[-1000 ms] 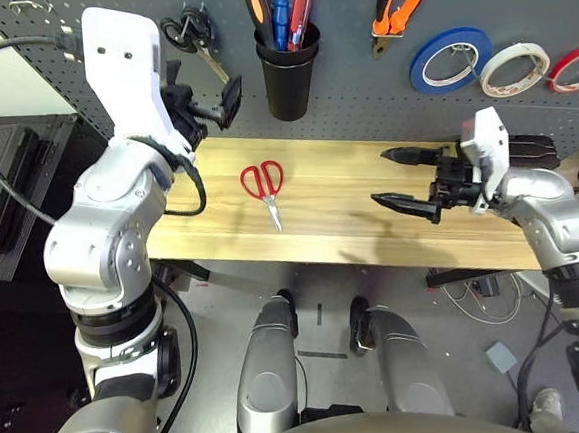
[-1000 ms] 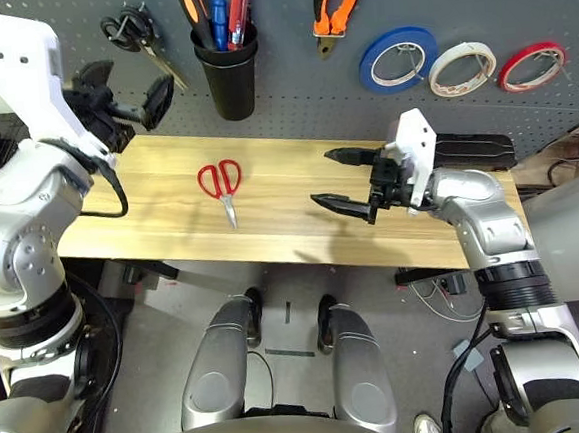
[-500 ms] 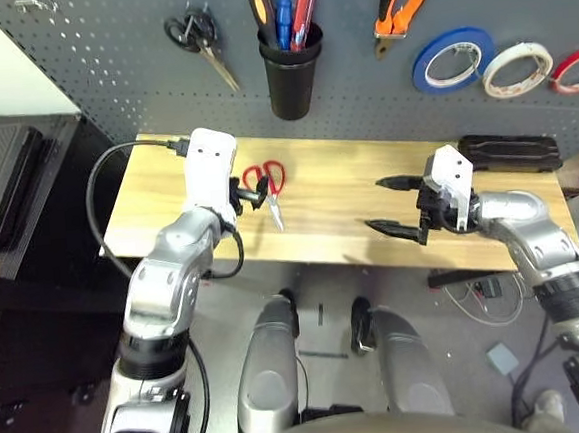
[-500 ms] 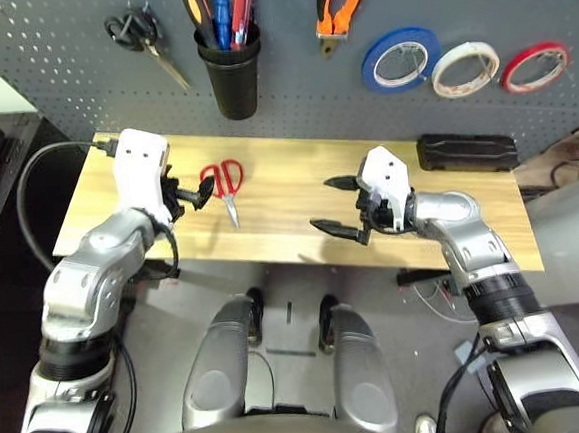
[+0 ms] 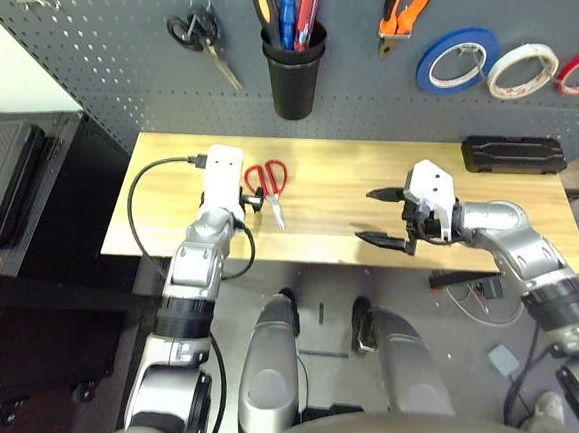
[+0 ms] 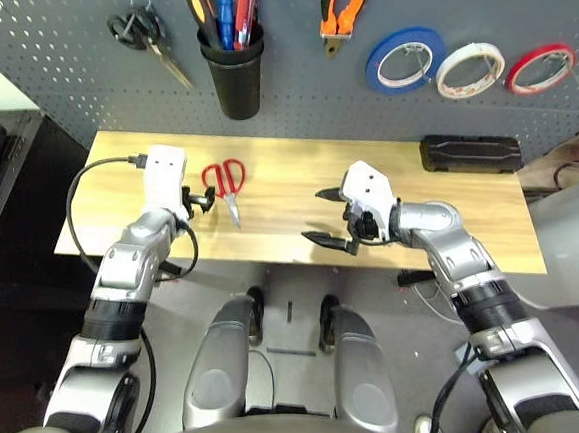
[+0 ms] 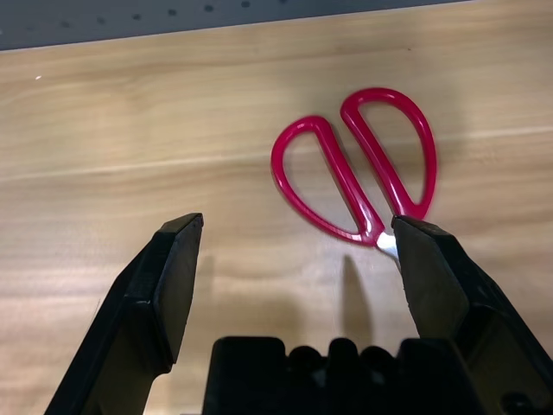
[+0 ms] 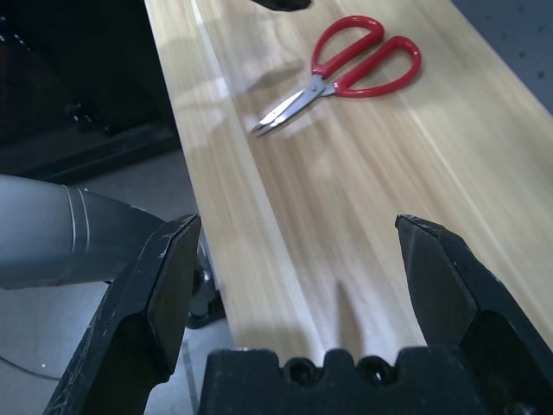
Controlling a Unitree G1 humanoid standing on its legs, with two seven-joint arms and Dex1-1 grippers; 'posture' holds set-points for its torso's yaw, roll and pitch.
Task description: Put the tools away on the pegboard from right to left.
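The dark pegboard [image 5: 180,95] is spanning the top of the frame, above the pale wooden table [image 5: 337,188]. The left gripper [image 7: 298,285], left of centre, is hovering with fingers spread beside the scissors; the right gripper [image 8: 298,285], right of centre, is also holding its fingers apart. The red-handled scissors [image 5: 272,193] are lying left of centre on the table, handles toward the pegboard, blades pointing toward the bottom of the frame, their long axis running nearly vertically.
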